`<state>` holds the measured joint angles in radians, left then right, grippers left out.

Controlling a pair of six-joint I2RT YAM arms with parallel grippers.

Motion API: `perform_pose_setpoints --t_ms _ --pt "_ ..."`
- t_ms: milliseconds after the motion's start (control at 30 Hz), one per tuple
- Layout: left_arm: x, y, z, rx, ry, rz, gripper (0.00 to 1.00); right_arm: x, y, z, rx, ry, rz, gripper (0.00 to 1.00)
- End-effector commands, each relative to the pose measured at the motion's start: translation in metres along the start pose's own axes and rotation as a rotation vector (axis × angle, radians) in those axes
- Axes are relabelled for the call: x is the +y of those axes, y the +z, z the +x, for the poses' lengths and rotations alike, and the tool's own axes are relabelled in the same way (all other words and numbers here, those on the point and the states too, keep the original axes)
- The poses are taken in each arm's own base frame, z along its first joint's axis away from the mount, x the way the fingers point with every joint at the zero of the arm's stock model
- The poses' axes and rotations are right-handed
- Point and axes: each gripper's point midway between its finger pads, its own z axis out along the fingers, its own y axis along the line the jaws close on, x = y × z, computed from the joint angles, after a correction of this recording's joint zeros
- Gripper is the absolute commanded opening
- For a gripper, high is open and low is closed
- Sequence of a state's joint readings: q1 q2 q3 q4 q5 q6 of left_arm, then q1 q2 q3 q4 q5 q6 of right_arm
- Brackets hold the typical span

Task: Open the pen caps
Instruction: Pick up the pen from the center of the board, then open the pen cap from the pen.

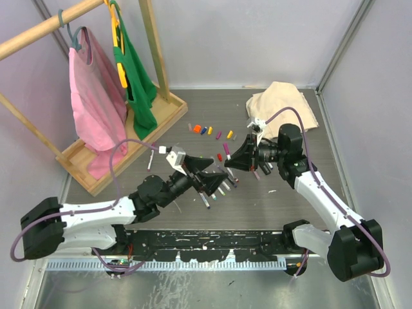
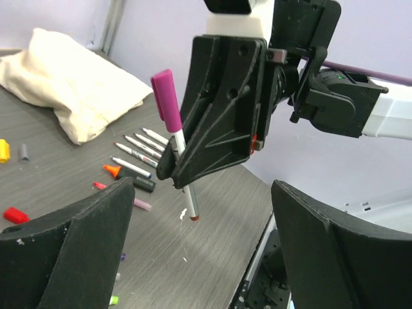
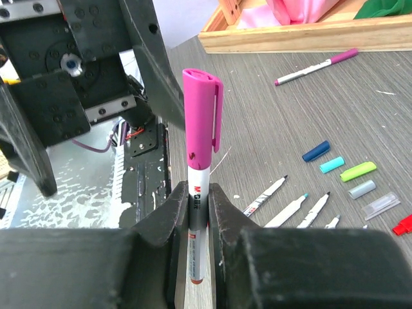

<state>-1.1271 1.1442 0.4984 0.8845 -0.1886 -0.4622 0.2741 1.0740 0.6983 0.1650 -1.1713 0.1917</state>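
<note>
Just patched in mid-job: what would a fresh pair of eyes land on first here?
First, the right gripper at mid-table, shut on a white pen held cap end up, its pink cap still on. The left gripper faces it with jaws wide open, holding nothing. Farther back on the table, loose coloured caps lie scattered, and uncapped pens lie side by side.
</note>
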Motion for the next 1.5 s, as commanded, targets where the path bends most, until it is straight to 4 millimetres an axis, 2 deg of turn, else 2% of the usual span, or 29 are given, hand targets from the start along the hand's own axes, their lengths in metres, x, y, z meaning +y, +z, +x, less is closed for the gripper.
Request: perform_pose_setpoints --t_ms 0,100,167,233,367,600,800,900,1067,1133,1367,1467 --pt "0.006 -0.004 -0.021 0.036 0.063 -0.006 0.91 0.003 0.0 -0.013 0.024 -0.07 -0.013 0.01" --pt "0.006 -0.002 -0.038 0.048 -0.002 0.033 0.98 0.004 0.0 -0.009 0.05 -0.076 -0.028 0.01" --pt "0.008 0.002 -0.049 0.037 -0.064 0.049 0.97 0.004 0.0 -0.008 0.057 -0.073 -0.03 0.01" --pt "0.01 0.006 -0.059 0.026 -0.127 0.059 0.93 0.003 0.0 -0.007 0.06 -0.071 -0.032 0.01" --pt "0.008 0.021 -0.069 0.015 -0.192 0.066 0.79 0.001 0.0 -0.006 0.067 -0.065 -0.029 0.01" --pt "0.028 0.044 -0.055 0.082 -0.271 -0.08 0.68 -0.005 0.0 -0.004 0.075 -0.05 0.0 0.01" --pt "0.031 0.051 -0.043 0.106 -0.228 -0.177 0.62 -0.008 0.001 -0.004 0.076 -0.047 0.015 0.01" --pt "0.03 0.053 -0.039 0.121 -0.218 -0.186 0.53 -0.009 0.001 -0.004 0.076 -0.044 0.021 0.01" --pt "0.025 0.058 -0.036 0.133 -0.226 -0.17 0.44 -0.011 0.001 -0.003 0.077 -0.04 0.026 0.01" --pt "0.03 0.062 -0.025 0.157 -0.227 -0.18 0.39 -0.011 0.001 -0.003 0.078 -0.039 0.027 0.01" --pt "0.029 0.07 -0.02 0.175 -0.224 -0.173 0.24 -0.011 0.001 -0.003 0.078 -0.039 0.026 0.01" --pt "0.03 0.071 -0.022 0.166 -0.22 -0.175 0.09 -0.011 0.0 -0.003 0.077 -0.045 0.028 0.01"
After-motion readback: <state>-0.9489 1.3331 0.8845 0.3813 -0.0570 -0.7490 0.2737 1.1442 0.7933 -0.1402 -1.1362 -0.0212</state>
